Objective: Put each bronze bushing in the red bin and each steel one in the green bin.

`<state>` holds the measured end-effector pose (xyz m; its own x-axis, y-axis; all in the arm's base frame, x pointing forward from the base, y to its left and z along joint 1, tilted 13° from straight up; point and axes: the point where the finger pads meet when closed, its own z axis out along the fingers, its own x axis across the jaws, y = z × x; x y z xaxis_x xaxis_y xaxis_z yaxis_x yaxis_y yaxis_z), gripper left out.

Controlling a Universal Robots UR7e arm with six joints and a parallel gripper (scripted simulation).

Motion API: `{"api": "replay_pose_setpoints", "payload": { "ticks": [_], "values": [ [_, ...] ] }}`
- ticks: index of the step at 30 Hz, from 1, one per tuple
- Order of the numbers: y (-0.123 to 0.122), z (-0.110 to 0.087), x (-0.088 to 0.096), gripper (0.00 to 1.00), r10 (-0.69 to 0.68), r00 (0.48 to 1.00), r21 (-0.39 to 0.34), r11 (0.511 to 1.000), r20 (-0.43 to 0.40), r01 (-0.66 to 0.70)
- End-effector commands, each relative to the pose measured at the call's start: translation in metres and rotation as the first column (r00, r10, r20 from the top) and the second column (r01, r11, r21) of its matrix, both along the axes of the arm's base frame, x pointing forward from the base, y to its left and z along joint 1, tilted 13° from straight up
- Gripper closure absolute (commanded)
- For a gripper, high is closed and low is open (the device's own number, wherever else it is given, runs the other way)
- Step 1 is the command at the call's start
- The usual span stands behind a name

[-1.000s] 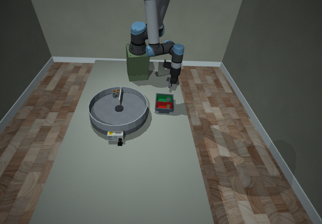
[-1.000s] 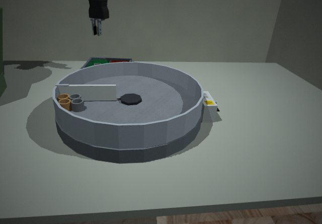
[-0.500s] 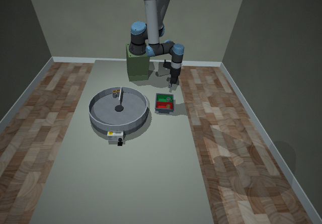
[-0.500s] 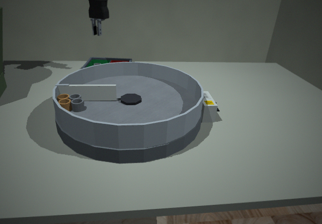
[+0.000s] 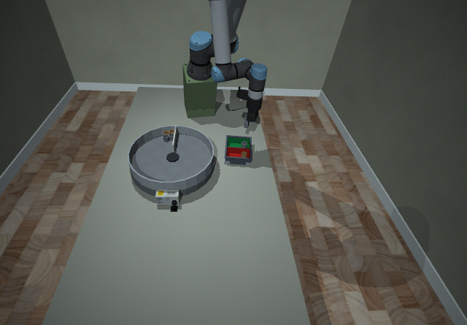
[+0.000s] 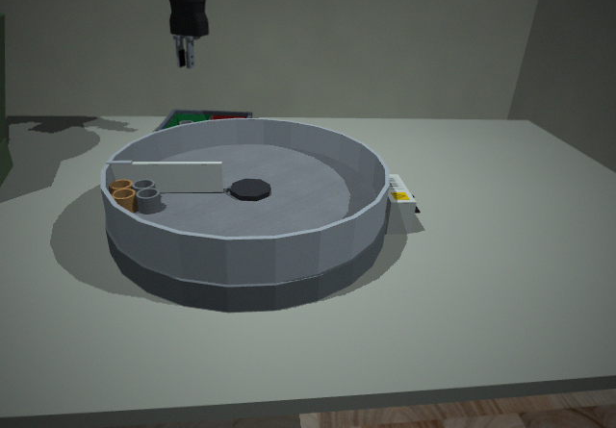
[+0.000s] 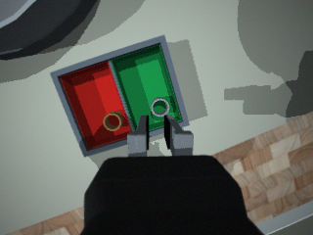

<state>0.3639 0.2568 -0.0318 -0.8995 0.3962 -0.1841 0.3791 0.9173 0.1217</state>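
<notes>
My gripper is open and empty, fingers partly apart, above the near edge of the green bin in the wrist view. A steel bushing stands in that bin. A bronze bushing stands in the red bin. On the turntable, two bronze bushings and two steel bushings stand bunched by the rim, beside the pale upright plate.
A high wall rings the turntable, with a dark hub at its centre. A white box sits outside the wall. The two bins share one grey tray. The green pedestal carries the arm.
</notes>
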Motion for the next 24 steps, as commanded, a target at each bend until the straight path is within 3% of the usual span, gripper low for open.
{"api": "replay_pose_setpoints", "payload": {
  "ticks": [1, 2, 7, 13, 17, 20, 24],
  "values": [
    [0.000, 0.000, 0.000, 0.58, 0.000, 1.000, 0.001, 1.000, 0.001, 0.000],
    [0.000, 0.000, 0.000, 0.58, 0.000, 1.000, 0.001, 1.000, 0.001, 0.000],
    [-0.055, -0.006, 0.001, 0.60, 0.000, 1.000, 0.001, 1.000, 0.001, 0.000],
    [-0.066, -0.007, 0.001, 0.60, 0.000, 1.000, 0.001, 1.000, 0.001, 0.000],
    [-0.109, -0.012, 0.002, 0.60, 0.000, 1.000, 0.001, 1.000, 0.001, 0.000],
    [-0.109, -0.012, 0.002, 0.60, 0.000, 1.000, 0.001, 1.000, 0.001, 0.000],
    [-0.153, -0.017, 0.003, 0.60, 0.000, 1.000, 0.001, 1.000, 0.001, 0.000]
  ]
}}
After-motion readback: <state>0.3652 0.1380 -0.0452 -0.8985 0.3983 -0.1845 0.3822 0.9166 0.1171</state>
